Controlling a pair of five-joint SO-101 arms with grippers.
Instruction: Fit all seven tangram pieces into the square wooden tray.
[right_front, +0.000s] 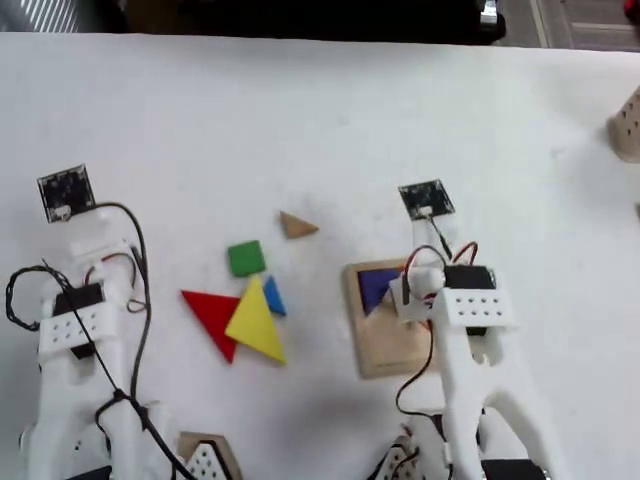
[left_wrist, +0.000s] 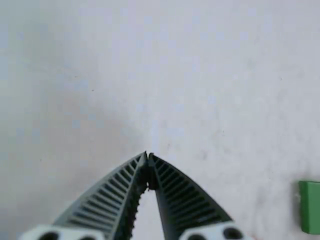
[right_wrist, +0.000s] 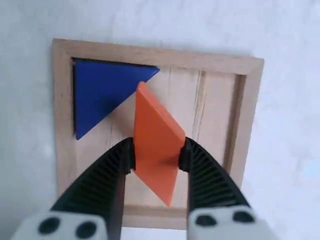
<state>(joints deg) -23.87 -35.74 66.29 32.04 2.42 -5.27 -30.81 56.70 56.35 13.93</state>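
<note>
My right gripper (right_wrist: 156, 152) pinches the orange parallelogram (right_wrist: 152, 125) across its short width above the tray (right_wrist: 247, 125); its long axis points at the blue triangle (right_wrist: 100, 90), far tip over its edge (left gripper (left_wrist: 148, 157) closed, empty).

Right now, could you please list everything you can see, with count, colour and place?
Square wooden tray: one, pale wood, under right arm.
Dark blue triangle piece: one, blue, tray corner.
Orange parallelogram piece: one, orange, over tray.
Green square piece: one, green, left of tray.
Red triangle piece: one, red, touching yellow.
Yellow triangle piece: one, yellow, beside red.
Small light-blue triangle: one, blue, against yellow.
Small tan triangle: one, tan, beyond green.
Table: one, white, under everything.
Left gripper: one, grey, shut over bare table.
Right gripper: one, grey, shut on parallelogram.
</note>
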